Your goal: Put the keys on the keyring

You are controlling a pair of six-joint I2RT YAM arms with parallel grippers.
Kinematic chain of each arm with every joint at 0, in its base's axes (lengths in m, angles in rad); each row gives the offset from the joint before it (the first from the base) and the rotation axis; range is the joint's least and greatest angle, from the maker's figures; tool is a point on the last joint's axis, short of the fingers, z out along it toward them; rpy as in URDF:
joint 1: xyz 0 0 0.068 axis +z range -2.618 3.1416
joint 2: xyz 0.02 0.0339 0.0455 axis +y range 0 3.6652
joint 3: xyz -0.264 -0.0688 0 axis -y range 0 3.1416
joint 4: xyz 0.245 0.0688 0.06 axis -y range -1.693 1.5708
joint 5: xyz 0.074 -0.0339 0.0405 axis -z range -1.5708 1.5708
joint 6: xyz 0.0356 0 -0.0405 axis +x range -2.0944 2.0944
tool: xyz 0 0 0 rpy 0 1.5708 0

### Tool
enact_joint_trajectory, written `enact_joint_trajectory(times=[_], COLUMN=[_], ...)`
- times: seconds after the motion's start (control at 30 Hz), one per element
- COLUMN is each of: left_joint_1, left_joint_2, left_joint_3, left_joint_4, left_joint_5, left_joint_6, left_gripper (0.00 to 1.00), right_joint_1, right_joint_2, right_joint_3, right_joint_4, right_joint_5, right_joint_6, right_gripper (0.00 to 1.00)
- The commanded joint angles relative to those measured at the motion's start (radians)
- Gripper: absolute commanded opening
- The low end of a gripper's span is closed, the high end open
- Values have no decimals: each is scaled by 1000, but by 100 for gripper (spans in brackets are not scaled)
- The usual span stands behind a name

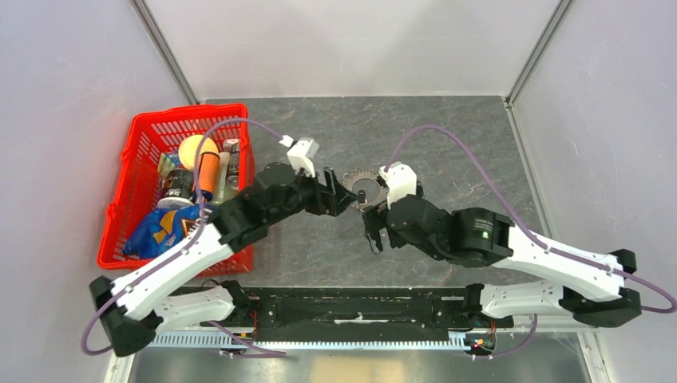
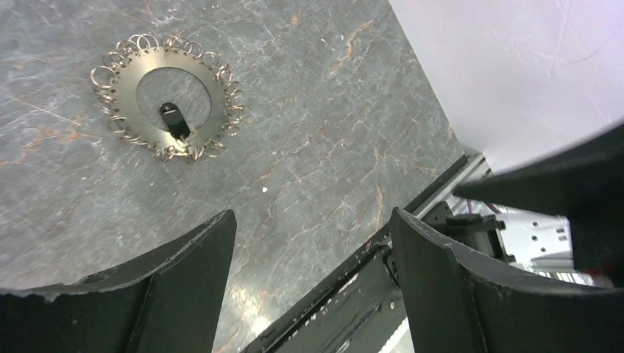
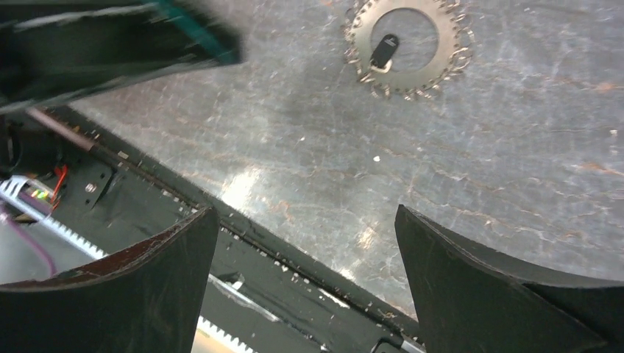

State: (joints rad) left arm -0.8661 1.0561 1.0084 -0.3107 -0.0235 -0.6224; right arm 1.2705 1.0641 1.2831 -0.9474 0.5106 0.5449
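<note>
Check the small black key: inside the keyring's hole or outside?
Inside: the key lies within the keyring hole, one end at the inner rim. Hooked on: cannot tell.

L gripper (image 2: 309,235) & R gripper (image 3: 305,220): jaws wide apart

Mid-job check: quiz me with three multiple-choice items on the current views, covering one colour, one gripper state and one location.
1. What colour is the basket? A) blue B) red C) green
2. How are the left gripper and right gripper? A) both shut B) only the left open C) both open, empty
3. Where is the black key? A) in the basket B) in the left gripper C) inside the hole of the keyring
Answers: 1 B, its mesh is red; 2 C, nothing sits between either's spread fingers; 3 C, both wrist views show it there.
</note>
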Motion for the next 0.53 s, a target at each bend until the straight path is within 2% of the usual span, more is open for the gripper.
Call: enact_joint_trajectory(times=[0.0,0.13,0.3,0.37,0.43,0.5], left_joint_1=[0,-1,-1,-1,-1,-1], left_joint_2=[-144,-222,-284,-305,-315,-320], left_joint_3=[75,124,138,129,125,127], left_joint_4=[-185,-287,-337,-335,-336,-332], left_joint_5=[-29,-74,-93,-102,-117,-114], left_joint_6=[116,190,244,257,266,276], left_gripper=[84,84,84,85,85,85], right_joint_1=[3,3,3,3,3,2], right_joint_2=[84,99,71,59,53,76], right_joint_3=[120,171,165,164,164,191], right_joint_4=[-62,-53,-22,-20,-4,-36], right_joint_5=[178,283,399,379,288,348], right_joint_6=[0,-16,-12,-57,-136,-89], right_gripper=[97,97,97,97,97,97])
